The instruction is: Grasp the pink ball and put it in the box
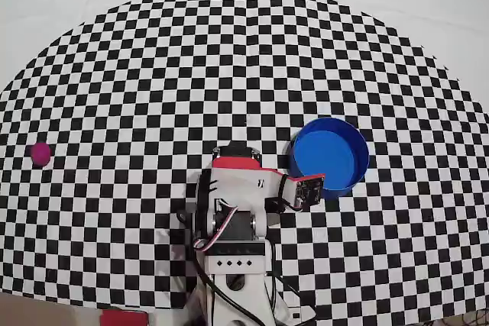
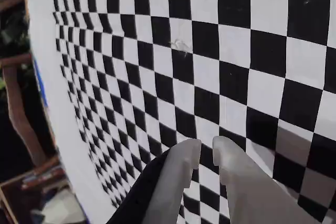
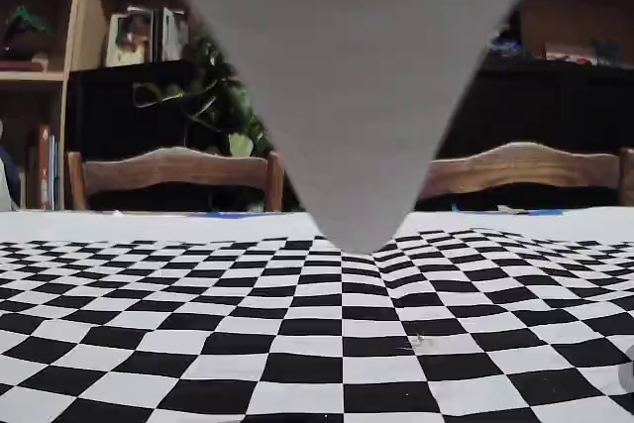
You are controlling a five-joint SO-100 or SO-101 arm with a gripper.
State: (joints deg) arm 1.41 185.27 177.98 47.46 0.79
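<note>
Open checkered cloth (image 1: 153, 74) between arm (image 1: 237, 211) and pink ball (image 1: 40, 154) (box (image 1: 330, 156) aside, right, overhead view).

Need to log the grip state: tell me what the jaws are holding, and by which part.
Nothing is held. In the wrist view the gripper has only a narrow empty gap between its jaws. The pink ball lies alone far left in the overhead view.
</note>
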